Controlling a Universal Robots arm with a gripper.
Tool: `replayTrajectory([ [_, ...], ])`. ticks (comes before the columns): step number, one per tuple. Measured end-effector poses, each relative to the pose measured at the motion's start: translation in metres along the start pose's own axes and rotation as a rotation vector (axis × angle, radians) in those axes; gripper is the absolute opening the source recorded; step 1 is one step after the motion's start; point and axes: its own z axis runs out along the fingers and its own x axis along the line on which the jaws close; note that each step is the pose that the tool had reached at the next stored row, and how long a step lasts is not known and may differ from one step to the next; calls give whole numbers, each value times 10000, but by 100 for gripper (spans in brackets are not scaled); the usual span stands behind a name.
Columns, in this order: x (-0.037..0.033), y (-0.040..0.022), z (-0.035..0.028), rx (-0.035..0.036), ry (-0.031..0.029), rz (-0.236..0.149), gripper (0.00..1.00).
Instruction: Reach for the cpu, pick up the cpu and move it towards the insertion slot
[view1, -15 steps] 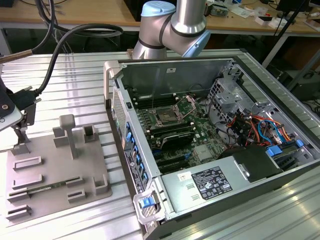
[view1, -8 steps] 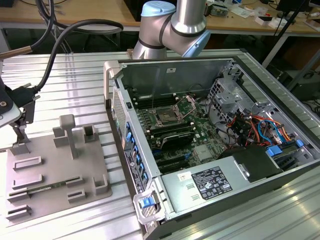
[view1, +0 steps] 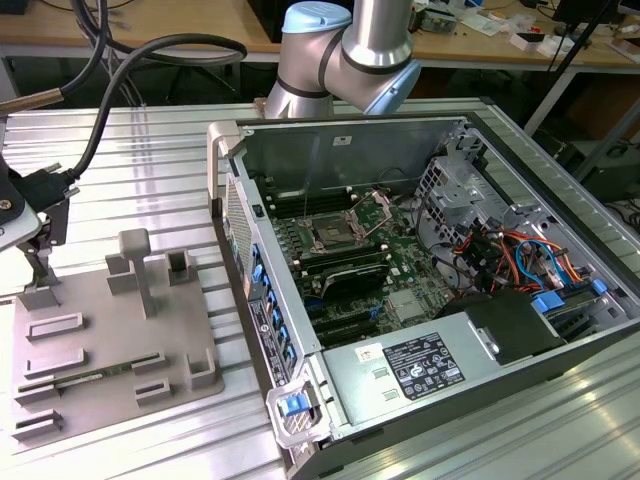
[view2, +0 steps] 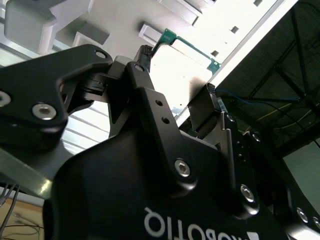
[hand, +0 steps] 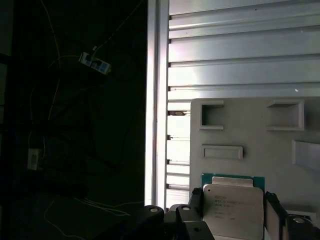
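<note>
Evidently the tool clasps the cpu, its print unreadable, over the grey tray.

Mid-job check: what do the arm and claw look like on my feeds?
The arm is silver metal tubing with rounded pale blue joint caps. A thick black cable loops toward its wrist. The claw is matte black, built of angular linked plates with silver bolt heads and white lettering on its body.
</note>
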Motion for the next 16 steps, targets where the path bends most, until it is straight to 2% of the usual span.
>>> replayTrajectory([
  [9,0,0,-4,1,1,0,55],
  [16,0,3,-103,0,-1,0,55],
])
